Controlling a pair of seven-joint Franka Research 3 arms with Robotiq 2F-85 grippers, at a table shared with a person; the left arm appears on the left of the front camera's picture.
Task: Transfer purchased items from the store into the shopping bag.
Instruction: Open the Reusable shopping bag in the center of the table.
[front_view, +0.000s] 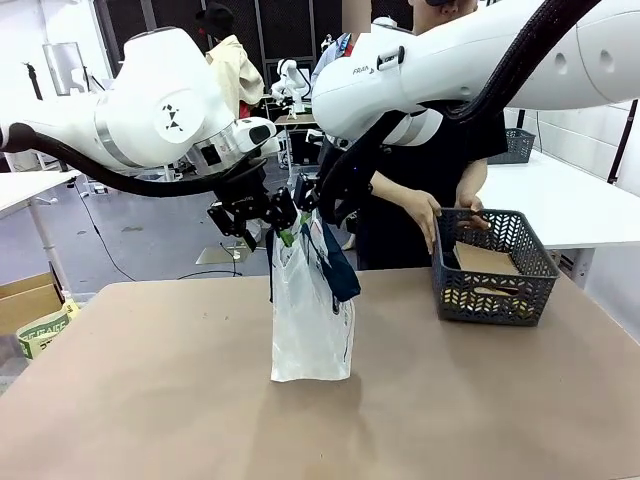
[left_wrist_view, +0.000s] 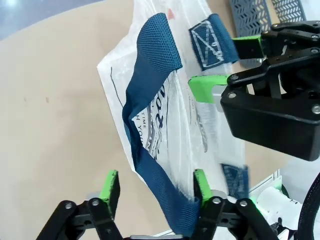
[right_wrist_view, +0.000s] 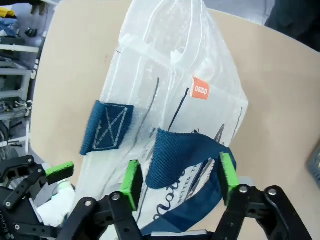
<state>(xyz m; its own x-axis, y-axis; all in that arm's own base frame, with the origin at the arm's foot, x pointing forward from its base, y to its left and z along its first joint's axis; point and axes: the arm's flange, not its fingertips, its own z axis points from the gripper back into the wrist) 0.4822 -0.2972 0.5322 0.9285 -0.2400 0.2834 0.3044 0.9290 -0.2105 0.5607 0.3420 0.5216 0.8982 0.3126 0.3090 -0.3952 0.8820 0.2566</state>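
The shopping bag (front_view: 310, 330) stands upright on the table (front_view: 150, 400) directly beneath both my grippers, its mouth pressed nearly flat. My left gripper (left_wrist_view: 155, 176) is spread wide. One navy strap (left_wrist_view: 150, 75) runs up between its pads, lying against one pad and clear of the other, so nothing is clamped. My right gripper (right_wrist_view: 179, 172) is just as wide, with the second strap (right_wrist_view: 182, 155) looped loosely in the gap and not pinched.

I judge that I am at the step of taking hold of the bag, before any item goes in. Next, each gripper should narrow onto its own strap. Then the two should draw apart so the mouth opens and stays open.

Off beyond my right gripper, well apart from the bag and lower than it, sits the dark grey basket (front_view: 495, 290). A flat brown cardboard piece (front_view: 484, 260) lies inside it. What else it holds I cannot tell. A person's hands (front_view: 426, 213) rest on its far rim, so I should not reach there until they are clear.

My two grippers hang just beside each other over the bag, so they could knock together as they close. The bag looks thin and light, and an uneven pull may tip it or lift it off the table.
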